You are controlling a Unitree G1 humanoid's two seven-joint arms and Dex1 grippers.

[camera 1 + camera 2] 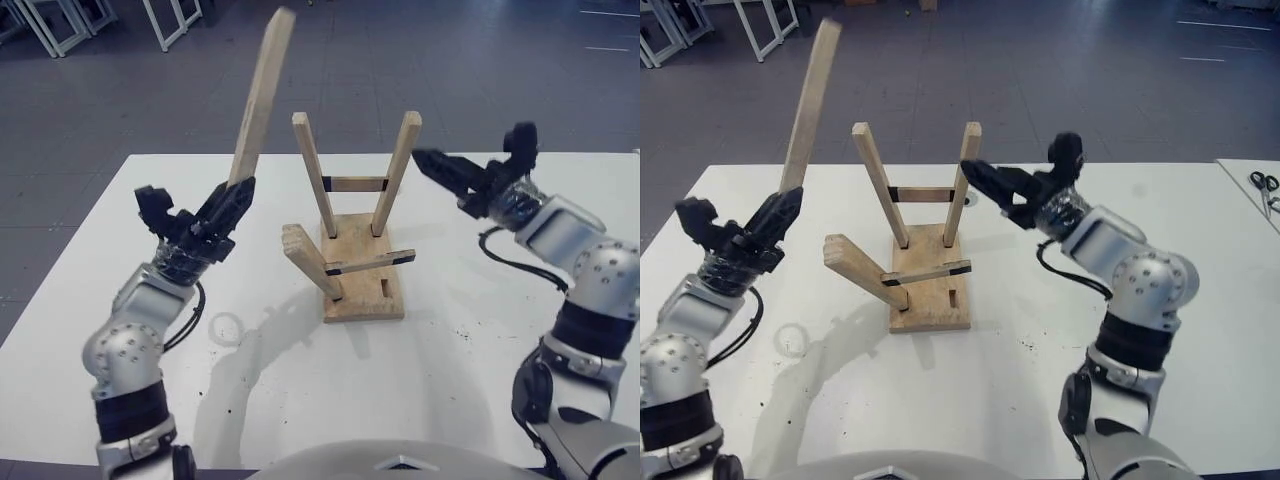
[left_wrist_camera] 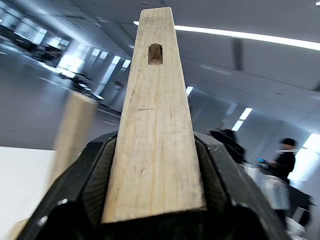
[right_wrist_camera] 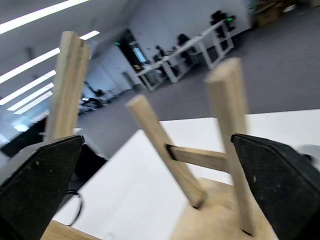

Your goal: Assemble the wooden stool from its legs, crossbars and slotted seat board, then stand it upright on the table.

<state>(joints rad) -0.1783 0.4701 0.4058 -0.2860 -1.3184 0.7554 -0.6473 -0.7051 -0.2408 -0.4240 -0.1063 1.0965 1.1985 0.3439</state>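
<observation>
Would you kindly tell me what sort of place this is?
Probably an open-plan office or lab: grey floor, rows of white desks beyond the white table, and long ceiling strip lights.

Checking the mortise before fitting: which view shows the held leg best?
The left wrist view: the leg, broad face close up, mortise plain near the far end, left pincer shut on it. The eye views show its full length but no mortise; the right wrist view, a blurred stretch.
</observation>
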